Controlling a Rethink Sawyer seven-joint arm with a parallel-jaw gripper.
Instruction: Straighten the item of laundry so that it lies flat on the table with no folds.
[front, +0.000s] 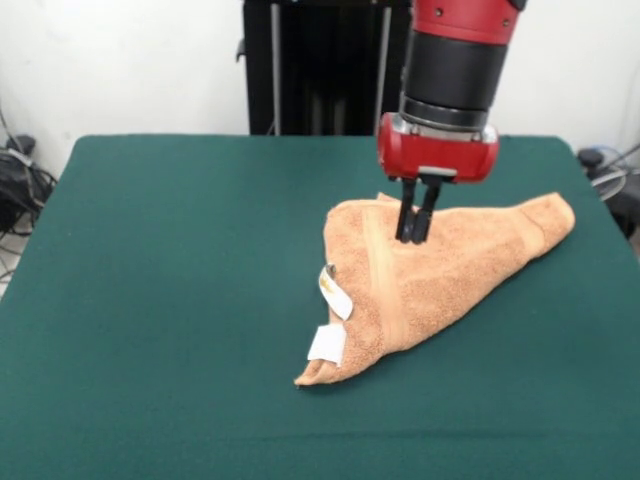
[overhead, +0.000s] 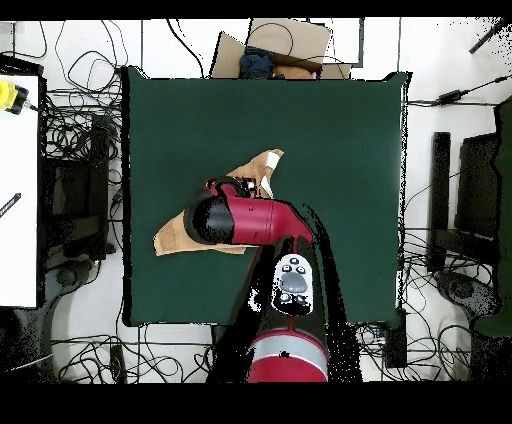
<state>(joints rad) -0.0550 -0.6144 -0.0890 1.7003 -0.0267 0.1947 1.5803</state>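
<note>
- Spreading across my front view, the table (front: 180, 300) is covered in dark green cloth.
- The towel (front: 450, 270) lies bunched in a rough triangle, toward the table's right edge in that view, one corner folded over.
- My gripper (front: 416, 238) hovers above the towel's upper fold, fingers (front: 406, 222) nearly together, holding nothing.
- Two white tags (front: 328, 344) sit at the towel's left edge.
</note>
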